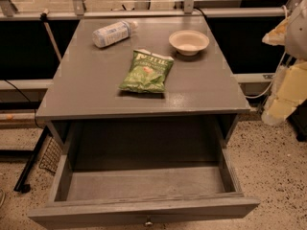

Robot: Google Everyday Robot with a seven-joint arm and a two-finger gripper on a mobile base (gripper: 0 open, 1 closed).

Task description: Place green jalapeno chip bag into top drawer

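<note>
On the tabletop [86, 80], green jalapeno chip bag [147, 72] lettered "Kettle"; top drawer [144, 208] open below; gripper [283, 99] far right, state unclear.

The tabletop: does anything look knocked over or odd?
Only the plastic bottle, lying on its side at the back left. The green jalapeno chip bag lies flat, the bowl stands upright. The gripper hangs off to the right.

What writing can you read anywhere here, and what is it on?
"Kettle", blurred: white letters atop the green jalapeno chip bag.
Its smaller print: too blurred.
plastic bottle label: unreadable.
bowl, top drawer: no text.
gripper, at the right edge beside the table: no text seen.
</note>
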